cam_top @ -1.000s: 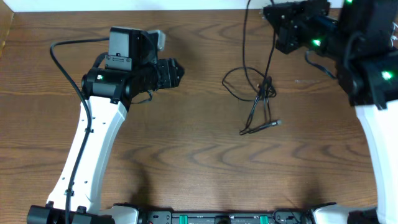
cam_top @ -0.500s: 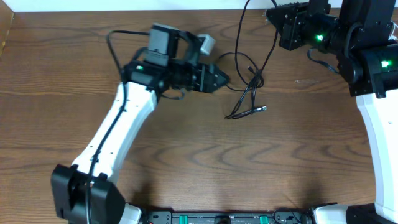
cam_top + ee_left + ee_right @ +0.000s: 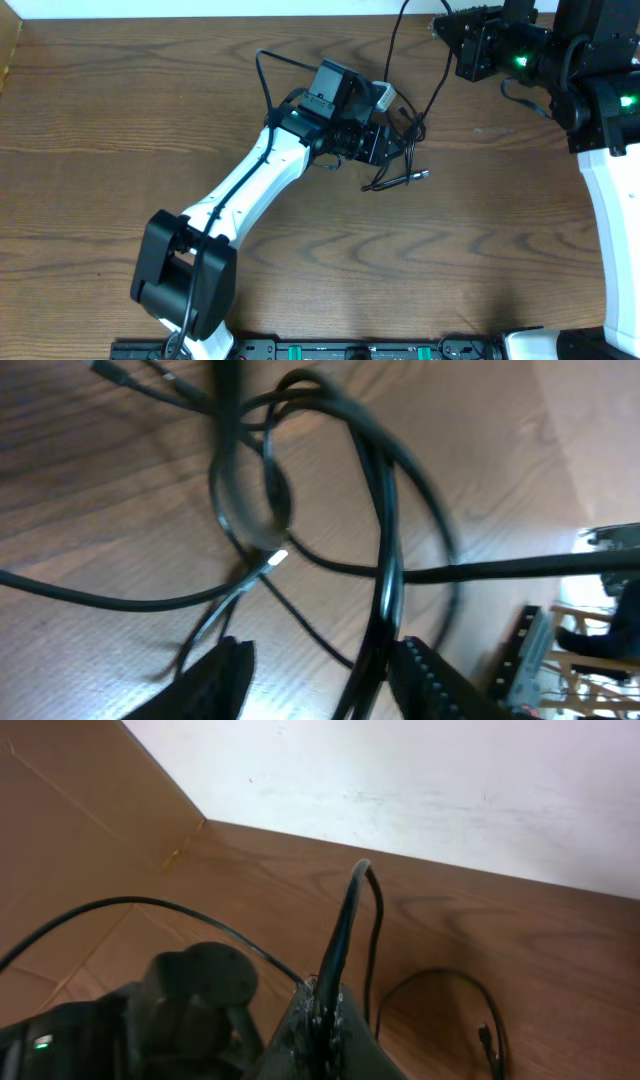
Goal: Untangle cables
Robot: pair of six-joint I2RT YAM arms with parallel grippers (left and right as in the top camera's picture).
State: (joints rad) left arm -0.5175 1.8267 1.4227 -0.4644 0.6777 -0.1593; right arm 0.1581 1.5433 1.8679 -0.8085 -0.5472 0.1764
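**Left tool at the knot, right tool holding a strand up**

The black cable (image 3: 386, 560) hangs in a loose tangle right of the worktop's (image 3: 300, 260) centre, toward the far edge. Several loops cross one another, and a connector end hangs in the air toward the near side. One strand climbs from the tangle to the right tool (image 3: 325, 1005), whose fingers are pressed together on it at the far right corner. The left arm stretches across the worktop so that the left tool (image 3: 320, 660) sits right at the knot. Its fingers stand apart, with a strand running down between them. Nothing looks pinched yet, though the wrist view is blurred.

A small pale plug tip (image 3: 278, 557) glints among the crossings. Whether it belongs to the white cable I cannot tell, and no white run shows clearly in any view.

The cable looks light, thin and quite limp, with a smooth sheath that would likely slip through a weak pinch. Pulling hard from either end would probably cinch the crossings tighter, and the small connectors could catch in a loop.

The safer hold seems to be a single strand just beside the knot, not the whole bunch and not a plug. From there it could be drawn gently sideways, away from the strand the right tool holds taut.
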